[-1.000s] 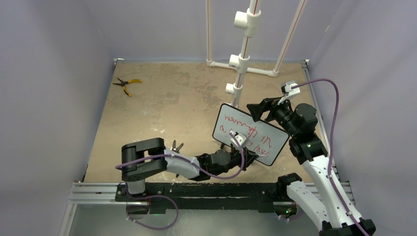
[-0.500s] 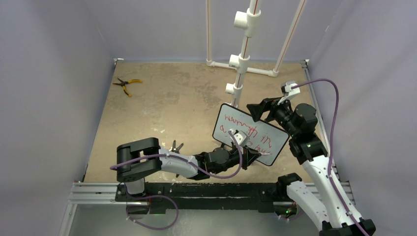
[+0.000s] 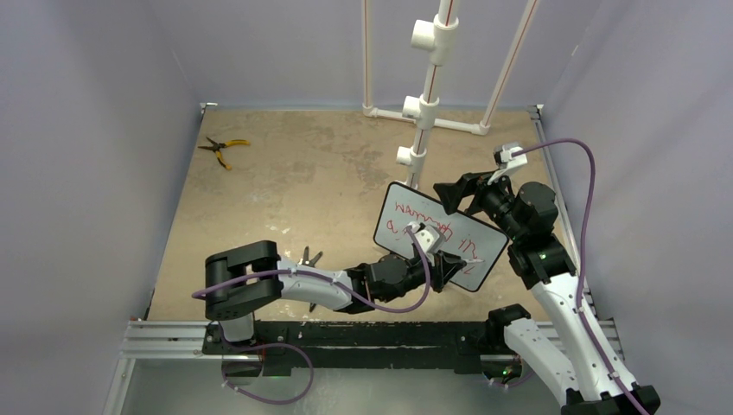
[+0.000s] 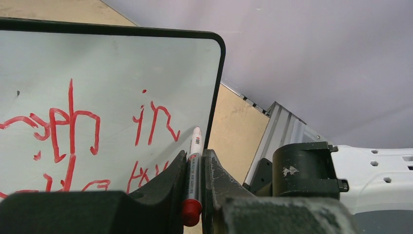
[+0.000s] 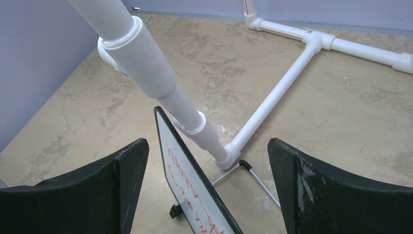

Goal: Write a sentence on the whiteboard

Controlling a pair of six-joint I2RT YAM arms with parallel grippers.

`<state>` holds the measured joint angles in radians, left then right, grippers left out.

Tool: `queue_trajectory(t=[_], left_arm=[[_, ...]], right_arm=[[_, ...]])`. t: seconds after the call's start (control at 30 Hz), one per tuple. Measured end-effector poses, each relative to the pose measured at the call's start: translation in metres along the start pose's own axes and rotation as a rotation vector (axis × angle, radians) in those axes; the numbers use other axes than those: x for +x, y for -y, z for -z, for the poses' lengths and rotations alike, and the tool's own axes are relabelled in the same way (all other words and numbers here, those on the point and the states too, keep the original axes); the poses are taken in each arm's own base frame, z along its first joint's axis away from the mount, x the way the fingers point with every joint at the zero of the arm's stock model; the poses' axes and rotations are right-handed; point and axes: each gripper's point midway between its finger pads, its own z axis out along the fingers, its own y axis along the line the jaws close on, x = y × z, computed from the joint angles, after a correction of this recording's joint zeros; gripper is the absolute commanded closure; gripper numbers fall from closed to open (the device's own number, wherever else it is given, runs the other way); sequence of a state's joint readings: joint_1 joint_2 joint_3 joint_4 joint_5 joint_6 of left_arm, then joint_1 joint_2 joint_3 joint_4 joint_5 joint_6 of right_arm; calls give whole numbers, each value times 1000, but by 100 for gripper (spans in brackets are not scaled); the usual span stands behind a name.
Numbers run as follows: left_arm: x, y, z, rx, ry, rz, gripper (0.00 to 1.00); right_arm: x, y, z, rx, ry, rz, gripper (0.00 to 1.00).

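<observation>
The left claw (image 4: 194, 158) is clamped on a red-capped marker (image 4: 194, 170). The pen runs up between its two fingers with the cap at the near end. The marker's tip sits at the white face, just inside the black frame along the board's side edge. Whether it presses on the surface cannot be told. In the left wrist view very little white remains between the tip and that edge.

The whiteboard (image 4: 97, 58) stands propped and tilted on the right half of the desk (image 3: 285, 190), just in front of the white pipe stand (image 3: 423, 104). The sentence (image 4: 73, 122) runs in red scrawl over two lines. It reaches nearly to the frame beside the pen.

The right claw (image 5: 207, 146) is spread wide and grips nothing. It hovers over the board's far upper edge, and the thin frame (image 5: 163, 131) passes between its fingers, apart from both. The upright pipe (image 5: 146, 63) crosses close ahead of it. A wire leg (image 5: 253, 175) stands on the desk behind the board.

The right arm fills the narrow strip between the board and the right wall. The left and far parts of the desk lie open. Yellow-handled pliers (image 3: 223, 149) lie near the far-left corner, well apart from both arms.
</observation>
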<state>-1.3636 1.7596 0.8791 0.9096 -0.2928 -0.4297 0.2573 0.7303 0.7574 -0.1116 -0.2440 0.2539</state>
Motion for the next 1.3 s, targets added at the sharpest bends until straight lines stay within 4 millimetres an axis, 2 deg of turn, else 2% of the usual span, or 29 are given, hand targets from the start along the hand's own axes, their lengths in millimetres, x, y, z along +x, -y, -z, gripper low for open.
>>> queue_trajectory(t=[0.43,0.87,1.3], left_arm=[[21,-8,0,-18,-43,-9,100],[47,-21,13,-43,-102,8,100],[52,-23,15,-48,-114,13,100]], right_arm=[[0,0,0,0,-1,0,5],[0,0,0,0,-1,0,5],[0,0,0,0,0,0,5]])
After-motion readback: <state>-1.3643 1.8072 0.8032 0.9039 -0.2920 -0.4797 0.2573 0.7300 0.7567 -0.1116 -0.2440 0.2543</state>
